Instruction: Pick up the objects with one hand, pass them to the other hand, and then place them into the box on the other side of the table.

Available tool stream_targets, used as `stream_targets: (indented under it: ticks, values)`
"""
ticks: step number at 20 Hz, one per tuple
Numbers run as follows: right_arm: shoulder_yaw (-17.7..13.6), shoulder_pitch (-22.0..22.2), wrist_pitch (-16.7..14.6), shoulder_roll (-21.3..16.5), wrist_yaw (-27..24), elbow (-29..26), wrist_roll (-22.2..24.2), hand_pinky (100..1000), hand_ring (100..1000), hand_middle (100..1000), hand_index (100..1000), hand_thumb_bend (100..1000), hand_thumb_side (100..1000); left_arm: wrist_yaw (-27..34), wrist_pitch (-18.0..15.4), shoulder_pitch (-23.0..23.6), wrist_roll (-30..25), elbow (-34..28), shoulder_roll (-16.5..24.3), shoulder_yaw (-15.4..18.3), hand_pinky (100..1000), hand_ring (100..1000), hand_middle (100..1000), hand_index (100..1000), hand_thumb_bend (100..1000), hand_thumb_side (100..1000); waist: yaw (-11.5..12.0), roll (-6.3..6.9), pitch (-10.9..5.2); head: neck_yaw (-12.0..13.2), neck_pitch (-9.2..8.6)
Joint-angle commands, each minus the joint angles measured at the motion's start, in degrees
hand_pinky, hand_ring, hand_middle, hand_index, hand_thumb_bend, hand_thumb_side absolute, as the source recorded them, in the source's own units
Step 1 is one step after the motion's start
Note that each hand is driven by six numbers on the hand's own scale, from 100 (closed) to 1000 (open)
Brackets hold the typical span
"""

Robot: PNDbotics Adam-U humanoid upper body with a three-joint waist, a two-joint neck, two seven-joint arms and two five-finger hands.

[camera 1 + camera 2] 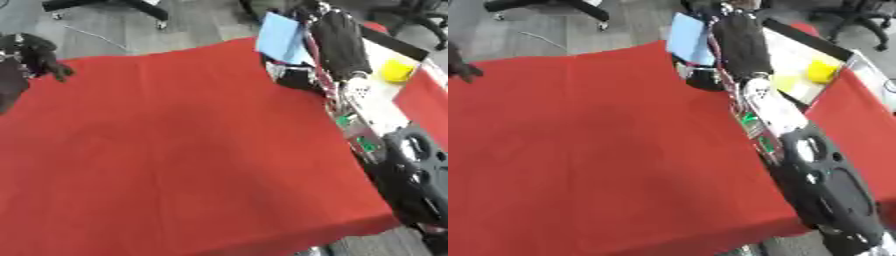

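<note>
Right hand (306,12) up at the far edge of the table, on the cloth side of the box (798,34) and just beyond its far corner; too blurred to tell whether spread or closed. Black forearm (341,45) stretched alongside the box's near wall, overlapping its rim. Blue flat object (280,36) right against that forearm on the side away from the box, tilted up on edge above the red cloth (175,150); cannot tell whether gripped or only touching the arm.

Left hand (39,55) well apart from the box, at the opposite edge of the cloth; dark fingers slack and slightly parted, holding nothing.

Box set askew off the cloth's side edge: pale floor, black rim. Inside it, one yellow object (822,71), small and rounded, towards the end farther from the blue object, resting on the pale floor. Yellowish patch next to it inside the box, shape unclear.

Dark lump (702,77) above the cloth, near the box's wall; part of the right hand.
</note>
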Motion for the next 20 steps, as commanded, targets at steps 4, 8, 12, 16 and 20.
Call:
stream_targets:
  ticks: [4,8,12,16,20]
  values:
    - [-5.4,-6.0,4.8,-5.7,-7.4,22.9,-2.6,796,752,811,996,624,636,3.6,3.2,3.3,6.0,-11.9,-0.5,5.7,724,513,503,730,304,787,1.5,0.27,-0.43,-2.0,-0.99]
    - [-5.2,-9.3,1.9,-8.7,1.3,30.1,13.0,1000,1000,965,1000,710,735,4.7,6.3,5.7,8.9,-18.3,-2.4,6.8,725,516,503,731,308,776,2.2,0.26,-0.42,-2.5,-1.15]
    - [-6.5,-10.0,-0.2,-11.8,12.7,26.4,24.4,1000,1000,997,1000,715,762,4.7,8.6,7.4,10.2,-22.5,-3.7,7.3,725,517,503,730,304,769,2.4,0.06,-0.65,-2.3,-1.31]
    - [-9.0,-8.2,-1.1,-13.7,21.5,14.7,26.0,1000,957,952,1000,653,730,4.3,10.2,8.8,11.1,-25.2,-5.1,7.8,725,519,503,729,297,758,2.4,-0.11,-0.88,-0.8,-1.52]
    - [-11.6,-3.4,-0.3,-11.8,27.1,-0.5,19.3,938,866,918,995,593,713,3.2,10.9,10.1,13.0,-27.4,-6.9,8.4,724,521,504,728,288,747,2.2,-0.08,-1.13,6.3,0.01]
